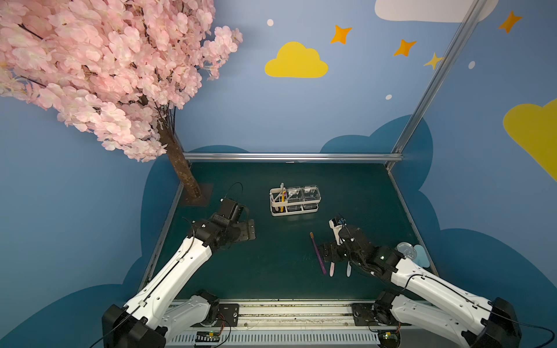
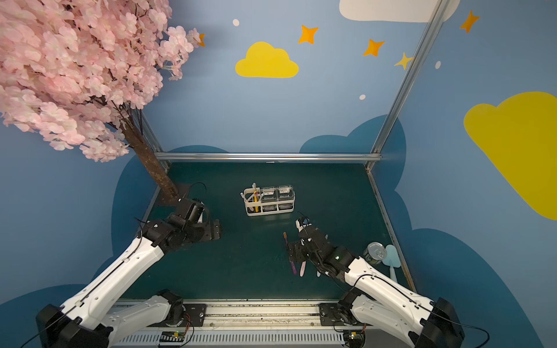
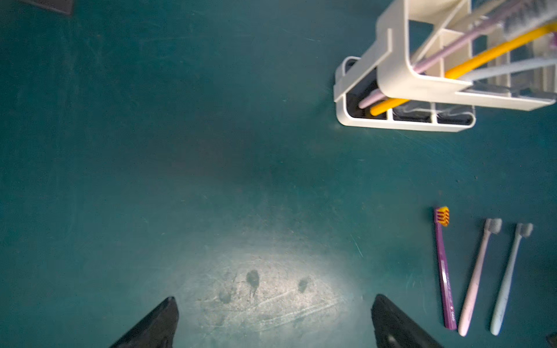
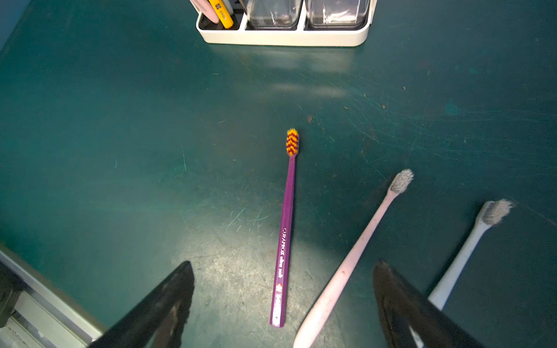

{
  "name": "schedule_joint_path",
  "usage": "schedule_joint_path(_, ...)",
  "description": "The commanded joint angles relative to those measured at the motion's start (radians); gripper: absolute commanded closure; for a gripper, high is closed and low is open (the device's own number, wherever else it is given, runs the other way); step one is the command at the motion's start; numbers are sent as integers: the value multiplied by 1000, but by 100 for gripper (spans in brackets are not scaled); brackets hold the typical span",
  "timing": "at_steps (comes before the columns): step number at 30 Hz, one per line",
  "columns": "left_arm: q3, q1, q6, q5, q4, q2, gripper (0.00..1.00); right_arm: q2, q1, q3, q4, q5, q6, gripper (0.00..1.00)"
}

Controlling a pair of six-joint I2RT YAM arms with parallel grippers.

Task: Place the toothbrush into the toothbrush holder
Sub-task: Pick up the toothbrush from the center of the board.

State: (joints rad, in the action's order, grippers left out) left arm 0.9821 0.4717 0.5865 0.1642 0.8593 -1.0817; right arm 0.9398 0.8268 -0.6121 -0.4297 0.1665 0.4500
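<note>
Right wrist view: the right hand (image 4: pixel 283 265) hangs empty, jaws spread wide, over the purple toothbrush (image 4: pixel 286 235), which lies flat on the surface (image 4: pixel 120 150) on the robot's side of the toothbrush holder (image 4: pixel 283 39), head towards it. Risk: the pink toothbrush (image 4: pixel 355 256) lies just beside it with its handle end also between the jaws, and a white toothbrush (image 4: pixel 464 256) lies beyond, so closing off-centre could pinch or drag two handles. The holder's slot section already carries a yellow toothbrush (image 4: pixel 221 13), narrowing entry; the left hand (image 3: pixel 274 298) stands open, well apart from the holder.
</note>
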Motion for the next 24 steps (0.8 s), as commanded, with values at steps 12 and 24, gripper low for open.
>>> schedule_joint_path(12, 206, 323, 257, 130, -9, -399, 0, -193, -6, -14, -105, 162, -4, 8)
schedule_joint_path(24, 595, 475, 425, 121, 46, -823, 1, -483, -8, -23, -215, 252, -47, 8)
